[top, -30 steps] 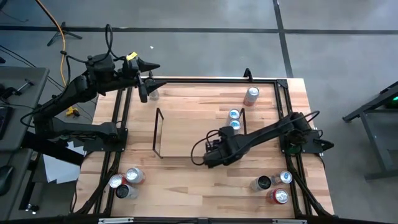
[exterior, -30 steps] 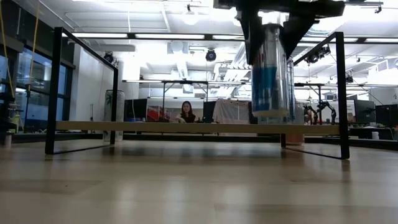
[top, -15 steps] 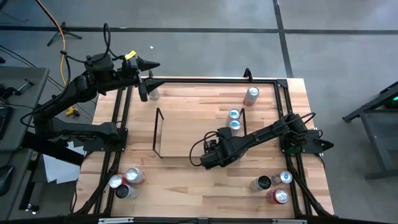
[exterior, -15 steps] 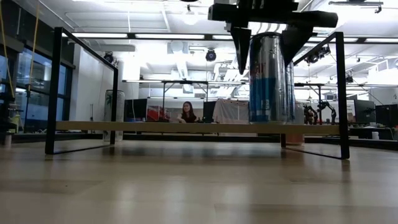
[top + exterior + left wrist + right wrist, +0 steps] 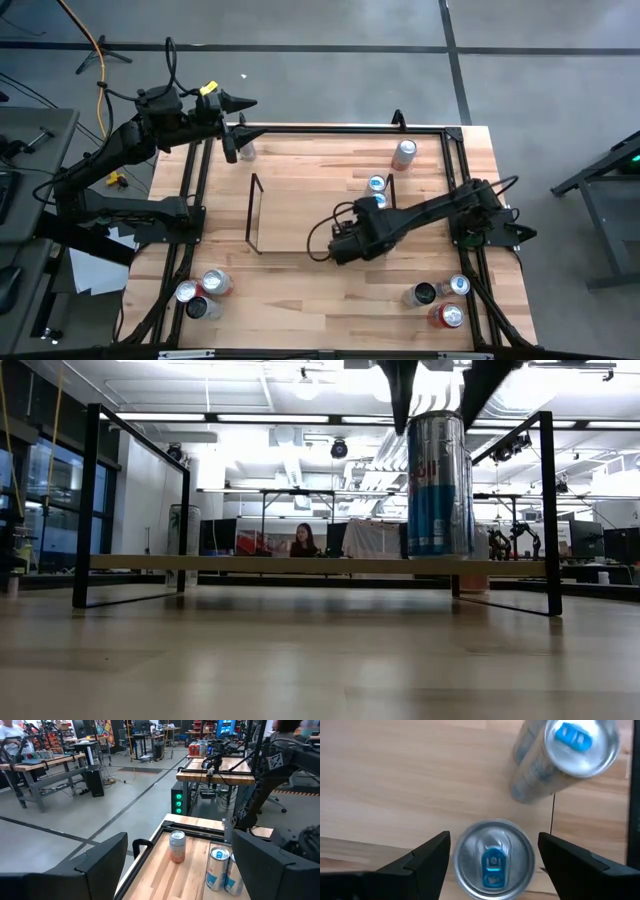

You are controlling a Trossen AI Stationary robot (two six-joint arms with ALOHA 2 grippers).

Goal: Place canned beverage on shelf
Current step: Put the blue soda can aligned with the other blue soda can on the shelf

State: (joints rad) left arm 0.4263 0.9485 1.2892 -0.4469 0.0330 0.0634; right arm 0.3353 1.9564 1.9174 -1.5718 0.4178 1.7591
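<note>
Right arm reaches low across the wood-plank bench (image 5: 300, 300), its jaws (image 5: 492, 862) pointing straight down, spread and clear on either side of the tall blue-and-silver beverage can (image 5: 437, 485). That can stands upright on the low light-wood shelf board with black wire end frames (image 5: 250, 564), toward its right end, beside a second like can (image 5: 560, 760). Left arm is raised over the bench's far-left corner, jaws (image 5: 175, 870) spread and holding nothing.
</note>
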